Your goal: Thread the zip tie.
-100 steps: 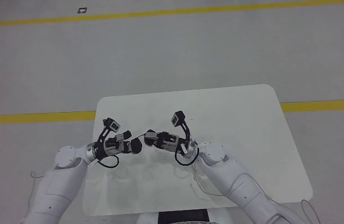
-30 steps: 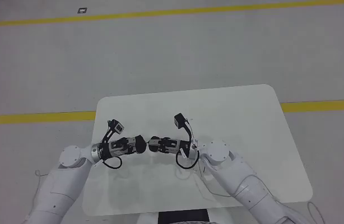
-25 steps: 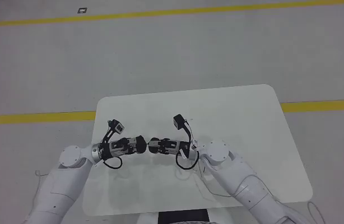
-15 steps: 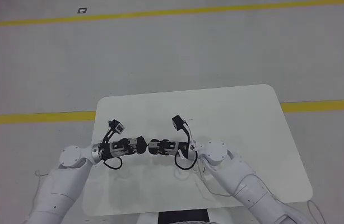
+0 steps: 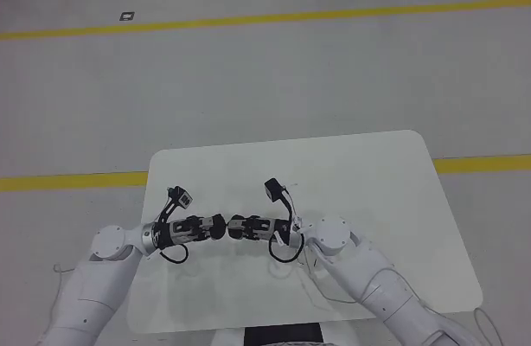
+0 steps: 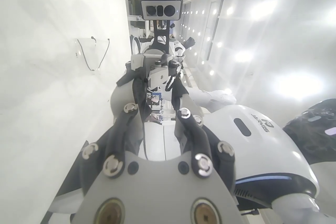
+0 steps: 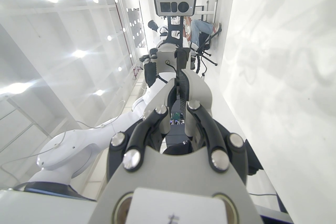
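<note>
Right claw (image 7: 180, 78) pinched shut on the ribbed black zip tie (image 7: 181, 101), strap edge-on in its grip. Left claw (image 6: 156, 83) meets it tip-to-tip above the table (image 5: 378, 190), part open. Thin strap runs along one finger (image 6: 137, 99); strap end hidden, contact unclear.

1. The left arm (image 5: 114, 249) and right arm (image 5: 348, 246) are pictured bent inward, with the forearms levelled toward each other.
2. The left gripper (image 5: 217, 227) and right gripper (image 5: 233, 227) are seen tip to tip, almost touching.
3. The left fingers (image 6: 181, 93) are held apart, and the right fingers (image 7: 199, 88) are pressed nearly together.
</note>
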You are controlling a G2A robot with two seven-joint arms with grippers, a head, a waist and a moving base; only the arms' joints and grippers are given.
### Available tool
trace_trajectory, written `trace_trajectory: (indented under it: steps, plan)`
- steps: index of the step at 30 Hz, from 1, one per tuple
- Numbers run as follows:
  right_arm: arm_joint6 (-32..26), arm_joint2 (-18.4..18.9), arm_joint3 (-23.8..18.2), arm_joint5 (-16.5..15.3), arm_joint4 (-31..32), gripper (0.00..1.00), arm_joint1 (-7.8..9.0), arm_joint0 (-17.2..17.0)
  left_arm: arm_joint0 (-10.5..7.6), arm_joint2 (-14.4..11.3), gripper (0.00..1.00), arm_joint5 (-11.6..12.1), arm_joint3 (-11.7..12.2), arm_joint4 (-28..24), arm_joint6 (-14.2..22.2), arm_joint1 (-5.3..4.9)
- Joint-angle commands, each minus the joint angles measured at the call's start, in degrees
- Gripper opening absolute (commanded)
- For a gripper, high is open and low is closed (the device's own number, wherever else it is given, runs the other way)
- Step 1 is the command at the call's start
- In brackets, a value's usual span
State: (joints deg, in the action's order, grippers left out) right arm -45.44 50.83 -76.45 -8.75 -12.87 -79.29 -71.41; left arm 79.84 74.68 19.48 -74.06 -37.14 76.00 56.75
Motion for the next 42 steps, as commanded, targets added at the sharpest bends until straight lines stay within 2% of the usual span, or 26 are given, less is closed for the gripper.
trace_trajectory:
  steps: [1,16,27,42]
  plan:
    - [-0.12,-0.04,0.12,-0.1,-0.24,0.0,0.02,0.1,0.02,0.05,0.21,0.0,0.12,0.16,0.11,-0.05]
    - [-1.67,-0.73,1.18,-0.41,-1.51,0.0,0.19,0.9,-0.16,-0.38,0.11,0.0,0.9,0.41,1.09,-0.38]
    - [-2.32,-1.3,2.11,-1.15,-2.8,0.0,0.19,1.44,-0.78,-1.32,0.09,0.0,1.79,-0.51,2.45,-0.43]
    - [-2.57,-2.44,2.91,-1.75,-3.6,0.0,0.08,2.05,-1.54,-2.39,0.07,0.0,2.64,-0.91,2.48,-0.49]
